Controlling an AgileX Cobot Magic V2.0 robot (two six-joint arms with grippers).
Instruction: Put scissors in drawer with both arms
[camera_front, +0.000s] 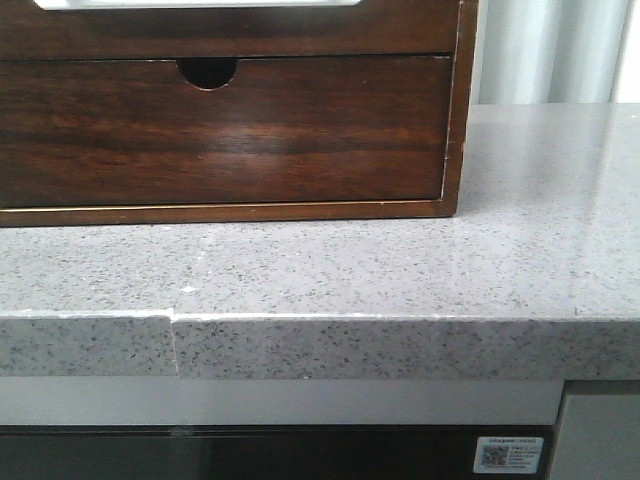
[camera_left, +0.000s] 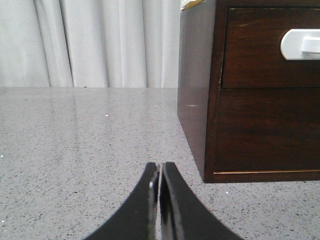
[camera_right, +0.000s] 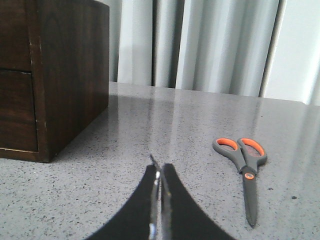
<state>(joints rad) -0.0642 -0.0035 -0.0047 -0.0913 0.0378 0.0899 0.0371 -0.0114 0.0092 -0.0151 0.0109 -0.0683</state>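
Observation:
The scissors (camera_right: 248, 175), with grey and orange handles, lie flat on the grey countertop, shown only in the right wrist view, blades closed. My right gripper (camera_right: 160, 171) is shut and empty, low over the counter, apart from the scissors. The drawer (camera_front: 230, 30) is the upper dark brown front of the wooden chest, closed, with a whitish strip along its top. In the left wrist view the drawer (camera_left: 260, 50) carries a white handle (camera_left: 300, 44). My left gripper (camera_left: 160, 169) is shut and empty, beside the chest's corner. Neither gripper shows in the front view.
The lower drawer front (camera_front: 220, 130) with a half-round notch (camera_front: 207, 72) is closed. The chest stands on the speckled grey countertop (camera_front: 400, 270), whose front edge (camera_front: 400, 345) runs across the front view. White curtains (camera_right: 210, 45) hang behind the counter.

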